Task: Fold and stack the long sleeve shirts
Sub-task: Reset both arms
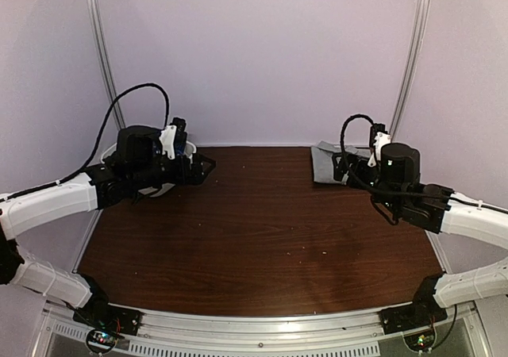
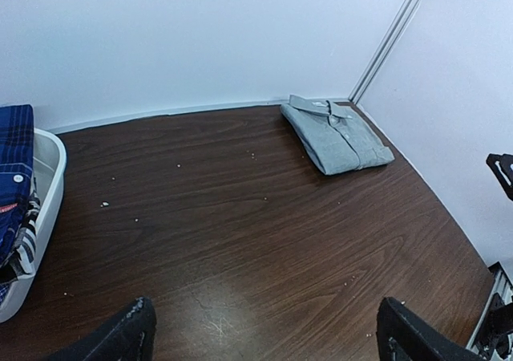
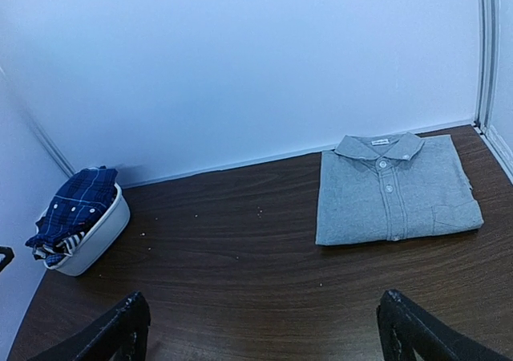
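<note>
Dark brown wood-grain table (image 1: 254,238), seen from above with the two arm bases at 6 o'clock and pale walls on three sides.

A grey shirt (image 1: 324,163) lies folded into a neat rectangle at about 1 o'clock, close to the back right corner. Its collar points toward the far wall, and its placket of small white buttons faces up. From the right wrist camera the grey shirt (image 3: 393,192) sits at 1 o'clock, flat on the wood, with a chest pocket showing. From the left wrist camera the same shirt (image 2: 337,136) is at 1 o'clock too, well away from that arm.

A white plastic basket (image 3: 100,237) stands at about 10 o'clock on the table, against the left wall. A dark blue plaid shirt (image 3: 76,204) is heaped loosely in it and hangs over the rim, with some striped cloth under it. The left wrist camera shows the basket (image 2: 48,176) at 9 o'clock and the plaid shirt (image 2: 14,176) inside it.

The left gripper (image 2: 268,337) is spread wide, its two black fingers (image 2: 132,333) at either lower corner, with only bare wood between them. The right gripper (image 3: 268,333) is spread just as wide and grips nothing; its fingers (image 3: 417,329) are well short of the grey shirt.

A few pale specks (image 2: 104,204) dot the tabletop.
</note>
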